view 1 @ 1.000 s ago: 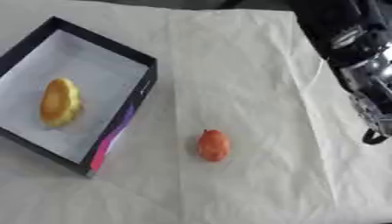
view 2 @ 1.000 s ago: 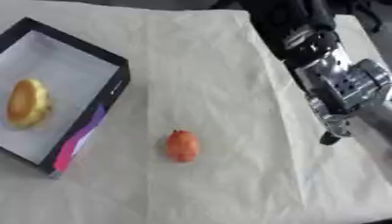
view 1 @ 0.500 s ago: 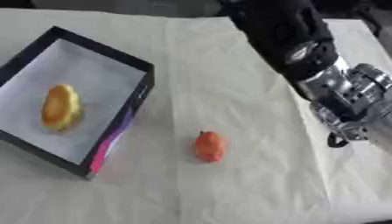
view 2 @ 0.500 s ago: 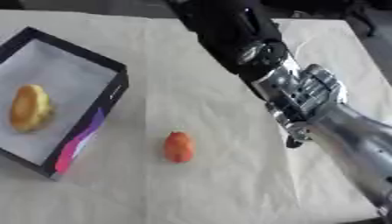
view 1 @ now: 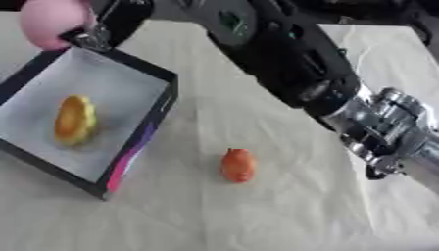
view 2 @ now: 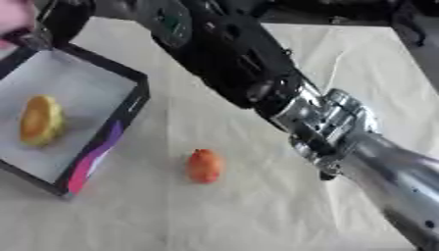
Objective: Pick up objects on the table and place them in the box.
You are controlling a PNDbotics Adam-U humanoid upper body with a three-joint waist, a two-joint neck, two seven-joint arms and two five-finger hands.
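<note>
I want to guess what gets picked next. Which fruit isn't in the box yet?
The small orange-red fruit. It lies on the bare cloth, outside the box; the yellow-brown bun already sits inside it.

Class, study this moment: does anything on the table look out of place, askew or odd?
One thing lies outside the box: the small orange-red object sits alone on the cloth, while the yellow object is already inside. The box sits askew to the view. Nothing looks spilled or damaged.
</note>
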